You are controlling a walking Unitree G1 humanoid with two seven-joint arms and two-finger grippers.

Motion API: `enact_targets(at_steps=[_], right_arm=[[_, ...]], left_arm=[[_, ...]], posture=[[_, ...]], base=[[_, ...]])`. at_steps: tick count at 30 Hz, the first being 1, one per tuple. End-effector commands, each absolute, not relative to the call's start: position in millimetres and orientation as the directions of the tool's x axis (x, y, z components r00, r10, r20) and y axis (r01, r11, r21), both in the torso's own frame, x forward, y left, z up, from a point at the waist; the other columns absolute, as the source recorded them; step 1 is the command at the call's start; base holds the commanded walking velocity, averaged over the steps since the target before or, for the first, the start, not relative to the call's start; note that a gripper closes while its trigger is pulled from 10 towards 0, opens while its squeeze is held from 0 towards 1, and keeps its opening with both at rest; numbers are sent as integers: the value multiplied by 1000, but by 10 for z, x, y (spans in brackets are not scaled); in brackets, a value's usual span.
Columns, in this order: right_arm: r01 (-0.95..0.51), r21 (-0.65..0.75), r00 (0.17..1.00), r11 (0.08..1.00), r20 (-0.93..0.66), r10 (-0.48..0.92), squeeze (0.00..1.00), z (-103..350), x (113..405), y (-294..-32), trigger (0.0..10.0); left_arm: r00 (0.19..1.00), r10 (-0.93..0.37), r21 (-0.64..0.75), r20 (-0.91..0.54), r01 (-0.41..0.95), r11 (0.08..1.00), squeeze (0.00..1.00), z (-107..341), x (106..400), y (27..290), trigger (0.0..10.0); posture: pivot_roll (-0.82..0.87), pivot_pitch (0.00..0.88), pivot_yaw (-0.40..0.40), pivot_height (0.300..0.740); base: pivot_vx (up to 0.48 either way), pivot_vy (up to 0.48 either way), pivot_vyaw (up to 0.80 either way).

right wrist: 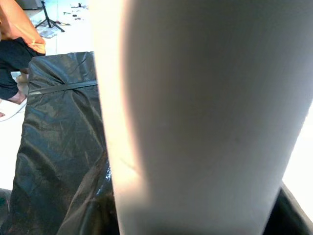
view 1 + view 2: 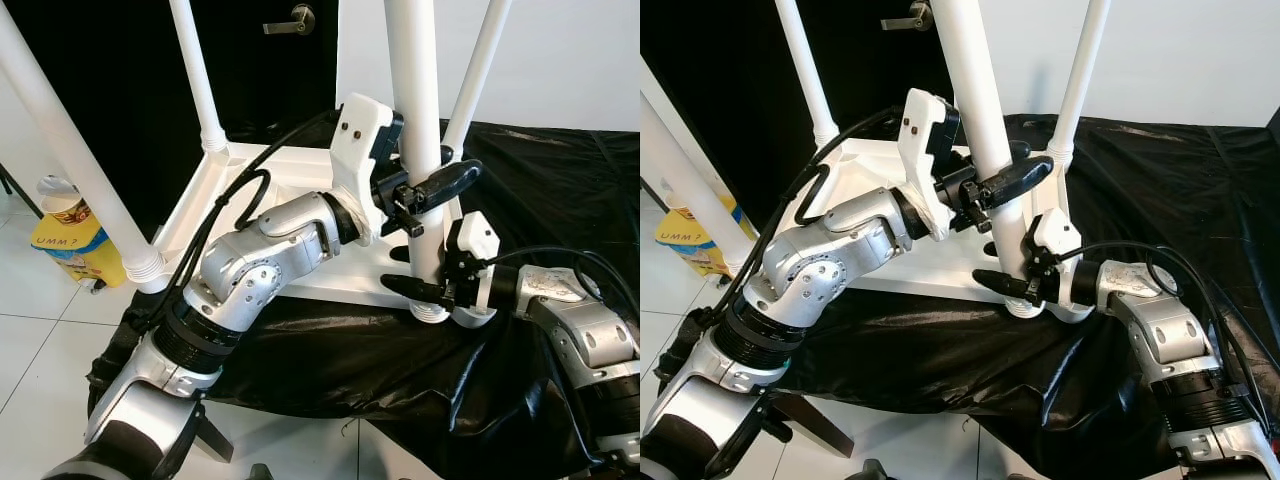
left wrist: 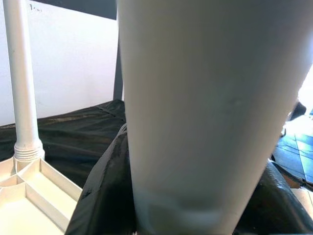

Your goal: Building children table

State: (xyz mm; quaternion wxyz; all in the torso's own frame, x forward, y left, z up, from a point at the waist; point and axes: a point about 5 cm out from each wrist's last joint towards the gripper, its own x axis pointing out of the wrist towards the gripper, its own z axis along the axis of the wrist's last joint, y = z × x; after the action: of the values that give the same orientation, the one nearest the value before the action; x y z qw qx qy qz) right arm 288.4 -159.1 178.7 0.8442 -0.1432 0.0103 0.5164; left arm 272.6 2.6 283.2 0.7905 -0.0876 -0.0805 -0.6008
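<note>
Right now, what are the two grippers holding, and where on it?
Both hold the same white round table leg: the left gripper partway up its shaft, the right gripper just above its base at the upturned white tabletop.

Both grippers (image 2: 430, 195) (image 2: 425, 290) apparently clamped.

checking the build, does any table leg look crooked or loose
The near leg is still loose. The tabletop lies upside down on black sheeting; both grippers hold the near leg upright beside its corner socket, not yet in it. The others splay outward alike.

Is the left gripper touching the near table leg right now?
Touching. In the left eye view the left gripper has its black fingers wrapped around the near table leg, pressed against it.
</note>
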Motion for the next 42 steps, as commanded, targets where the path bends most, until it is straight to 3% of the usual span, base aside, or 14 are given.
enact_targets(at_steps=[1, 6, 7, 12, 13, 14, 15, 16, 17, 18, 28, 32, 33, 42], right_arm=[[-867, -253, 475, 430, -156, 866, 0, 1822, 2905, -1602, 10000], [-865, -250, 479, 435, -154, 864, 0, 1815, 2901, -1604, 10000], [-864, -243, 483, 442, -152, 862, 0, 1811, 2903, -1607, 10000], [-860, -230, 494, 456, -143, 858, 0, 1815, 2908, -1613, 10000], [-849, -237, 509, 471, -135, 850, 435, 1823, 2922, -1618, 10000], [-839, -237, 526, 490, -122, 842, 357, 1835, 2942, -1622, 10000], [-839, -237, 526, 490, -122, 842, 357, 1835, 2942, -1622, 10000], [-832, -237, 536, 501, -114, 837, 722, 1843, 2955, -1624, 10000], [-832, -237, 536, 501, -114, 837, 722, 1843, 2955, -1624, 10000], [-829, -238, 541, 507, -110, 834, 1000, 1849, 2963, -1624, 10000], [-799, -231, 583, 556, -69, 809, 1000, 1858, 2997, -1616, 10000], [-761, -239, 629, 603, -46, 776, 1000, 1842, 3018, -1591, 10000], [-742, -245, 651, 624, -37, 758, 0, 1836, 3029, -1591, 10000], [-628, -233, 758, 743, 31, 651, 0, 1847, 3091, -1576, 10000]], left_arm=[[-244, -942, 84, 229, 969, -230, 0, 2888, 2461, 4, 0], [-232, -948, 90, 218, 972, -217, 0, 2885, 2468, 0, 0], [-224, -953, 98, 203, 973, -207, 0, 2874, 2474, -8, 10000], [-212, -958, 103, 194, 975, -195, 0, 2873, 2478, -21, 10000], [-188, -962, 105, 195, 980, -170, 0, 2886, 2496, -27, 10000], [-143, -970, 96, 196, 987, -127, 0, 2897, 2543, -33, 10000], [-143, -970, 96, 196, 987, -127, 0, 2897, 2543, -33, 10000], [-105, -975, 94, 195, 992, -88, 0, 2909, 2583, -35, 10000], [-105, -975, 94, 195, 992, -88, 0, 2909, 2583, -35, 10000], [-79, -978, 93, 194, 994, -62, 0, 2917, 2609, -36, 10000], [-13, -979, 117, 203, 993, 11, 0, 3004, 2624, -57, 10000], [63, -979, 113, 193, 990, 85, 0, 3028, 2675, -90, 10000], [93, -977, 105, 192, 988, 115, 0, 3032, 2704, -98, 10000], [210, -956, 81, 207, 970, 231, 0, 3076, 2796, -127, 10000]], posture=[[-56, 0, -12, 740], [-56, 0, -11, 740], [-57, 0, -11, 740], [-57, 0, -9, 740], [-56, 0, -9, 740], [-55, 0, -8, 740], [-55, 0, -8, 740], [-55, 0, -9, 740], [-55, 0, -9, 740], [-54, 0, -8, 740], [-47, 0, -9, 740], [-45, 0, -5, 740], [-45, 0, -4, 740], [-42, 6, 4, 740]], base=[[0, 0, 0], [0, 0, 0], [0, 0, 0], [0, 0, 0], [0, 0, 0], [0, 0, 0], [0, 0, 0], [0, 0, 0], [0, 0, 0], [0, 0, 0], [0, 0, 0], [0, 0, 0], [0, 0, 0], [0, 0, 0]])
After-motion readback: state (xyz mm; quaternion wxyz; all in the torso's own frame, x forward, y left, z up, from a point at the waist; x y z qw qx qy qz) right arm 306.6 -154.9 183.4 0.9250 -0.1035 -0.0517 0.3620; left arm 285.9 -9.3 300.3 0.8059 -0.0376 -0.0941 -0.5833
